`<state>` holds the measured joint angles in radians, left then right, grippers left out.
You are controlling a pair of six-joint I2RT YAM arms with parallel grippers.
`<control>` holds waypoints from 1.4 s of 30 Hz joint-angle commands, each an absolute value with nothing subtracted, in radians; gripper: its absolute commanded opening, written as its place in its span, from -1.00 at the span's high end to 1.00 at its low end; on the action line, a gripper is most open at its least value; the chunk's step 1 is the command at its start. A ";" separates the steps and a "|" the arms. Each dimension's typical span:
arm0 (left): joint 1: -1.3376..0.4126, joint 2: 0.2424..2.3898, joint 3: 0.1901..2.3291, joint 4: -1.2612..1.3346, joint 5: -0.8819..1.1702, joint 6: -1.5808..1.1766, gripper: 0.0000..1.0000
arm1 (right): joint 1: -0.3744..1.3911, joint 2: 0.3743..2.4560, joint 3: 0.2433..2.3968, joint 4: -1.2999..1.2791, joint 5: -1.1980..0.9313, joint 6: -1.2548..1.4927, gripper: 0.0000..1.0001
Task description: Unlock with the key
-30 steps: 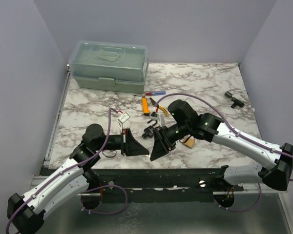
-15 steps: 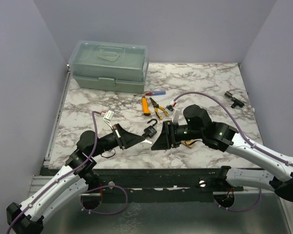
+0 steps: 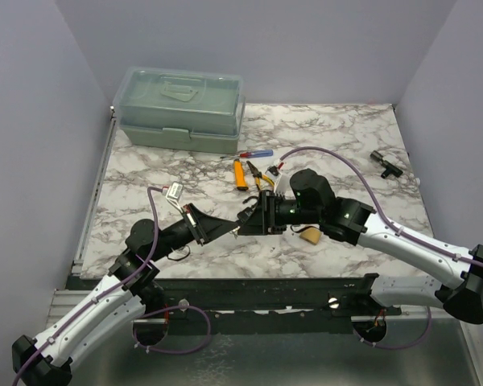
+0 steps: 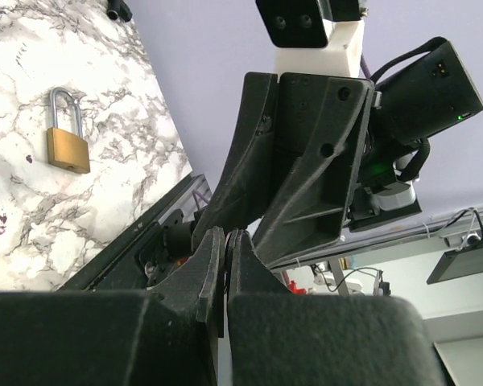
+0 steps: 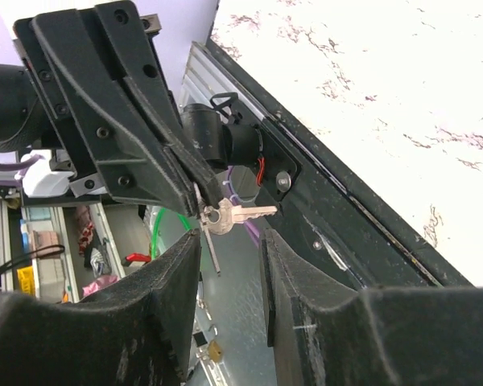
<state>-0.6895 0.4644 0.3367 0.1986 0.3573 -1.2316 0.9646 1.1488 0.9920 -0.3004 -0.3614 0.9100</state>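
My left gripper (image 3: 230, 231) is shut on a silver key (image 5: 235, 214) and holds it up above the table's near edge; in the left wrist view its fingers (image 4: 225, 241) are pressed together. My right gripper (image 3: 246, 223) faces it, open and empty. In the right wrist view its two fingers (image 5: 228, 241) stand apart just below the key, not touching it. A brass padlock (image 3: 310, 236) lies flat on the marble under the right arm and also shows in the left wrist view (image 4: 67, 138). A black padlock is partly hidden behind the right gripper.
A green plastic toolbox (image 3: 181, 108) stands at the back left. Orange-handled pliers (image 3: 263, 178), an orange tool (image 3: 239, 174) and a small screwdriver (image 3: 254, 153) lie behind the grippers. A black part (image 3: 384, 163) lies at the far right. The table's black front rail (image 3: 249, 288) runs just below.
My right gripper has moved toward the back of the table until its open fingers meet the key. The brass padlock is now uncovered. My left gripper has shifted and stays shut on the key.
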 commanded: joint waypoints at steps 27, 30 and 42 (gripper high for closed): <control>-0.692 0.390 0.335 0.112 0.334 -1.172 -0.26 | 0.962 1.166 1.118 -0.408 -0.336 0.840 1.00; -0.692 0.345 0.374 -0.007 0.309 -1.106 -0.46 | 0.963 1.174 1.184 -0.538 -0.358 0.783 1.00; -0.693 0.281 0.388 0.039 0.445 -0.998 -0.15 | 0.962 1.270 1.311 -0.809 -0.681 0.581 1.00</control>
<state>-0.6895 0.2634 0.3706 -0.0166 0.3443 -1.0466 0.9611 1.2293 1.2648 -0.6678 -0.5468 0.6842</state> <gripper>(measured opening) 0.582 0.007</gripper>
